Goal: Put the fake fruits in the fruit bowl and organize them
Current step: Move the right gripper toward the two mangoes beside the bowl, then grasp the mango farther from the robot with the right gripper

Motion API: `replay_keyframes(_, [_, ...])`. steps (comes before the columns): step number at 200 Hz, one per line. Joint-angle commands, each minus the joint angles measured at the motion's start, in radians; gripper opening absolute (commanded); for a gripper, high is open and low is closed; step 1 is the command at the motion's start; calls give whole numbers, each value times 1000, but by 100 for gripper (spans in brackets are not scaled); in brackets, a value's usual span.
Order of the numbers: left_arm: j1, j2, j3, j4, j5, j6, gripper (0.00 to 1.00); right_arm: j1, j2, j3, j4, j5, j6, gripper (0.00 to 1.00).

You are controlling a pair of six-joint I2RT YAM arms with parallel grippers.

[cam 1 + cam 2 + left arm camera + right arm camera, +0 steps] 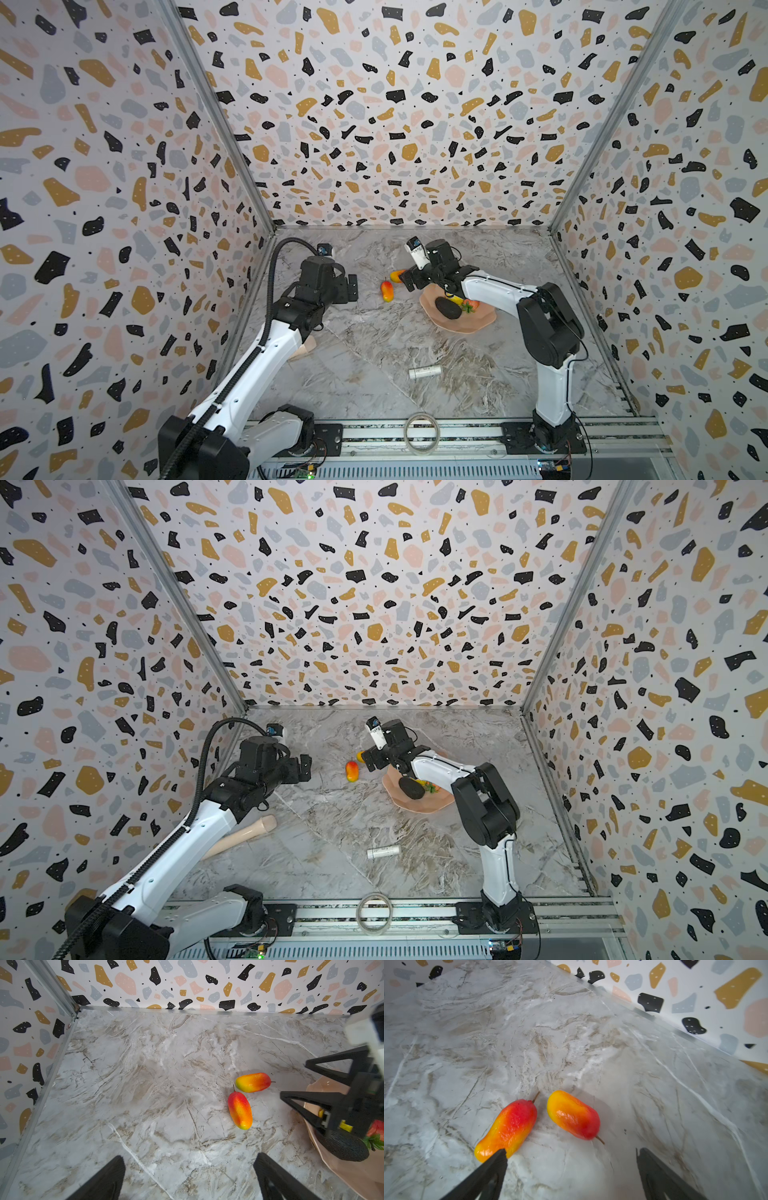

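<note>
Left arm [249, 365]: extended forward from base, wrist bent level, left gripper [189, 1176] with jaws spread, nothing between, held off the surface.

Right arm [548, 332]: upright from base, elbow folded, forearm reaching toward centre. Right gripper [571, 1169]: jaws spread wide, empty, angled downward.

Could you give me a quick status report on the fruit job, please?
Right gripper open, empty, facing two mangoes on table. Left gripper open, idle. Avocado, strawberry, yellow fruit in bowl. Nothing blocking.
</note>
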Motion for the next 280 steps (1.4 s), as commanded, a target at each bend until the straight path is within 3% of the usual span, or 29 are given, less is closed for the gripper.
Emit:
replay_keyframes(1, [-7,-21,21,1,-18,17,100,2,51,115,-37,-16,-71,99])
replay_keyframes(59, [-7,-16,23,5,-16,29,100,5,245,284,-67,-26,-62,95])
replay_keyframes(138, [-7,-11,23,3,-16,37,99,4,294,324,-121,-63,-74,67])
replay_keyframes(182, [-7,-23,24,-3,-21,39,99,5,276,322,-124,-73,-61,35])
replay_keyframes(239, [-7,-25,23,-1,-18,41,100,16,139,286,-96,-82,-45,15])
replay_keyframes(280, [-7,-26,21,2,-15,41,100,15,4,235,-79,-91,-39,10])
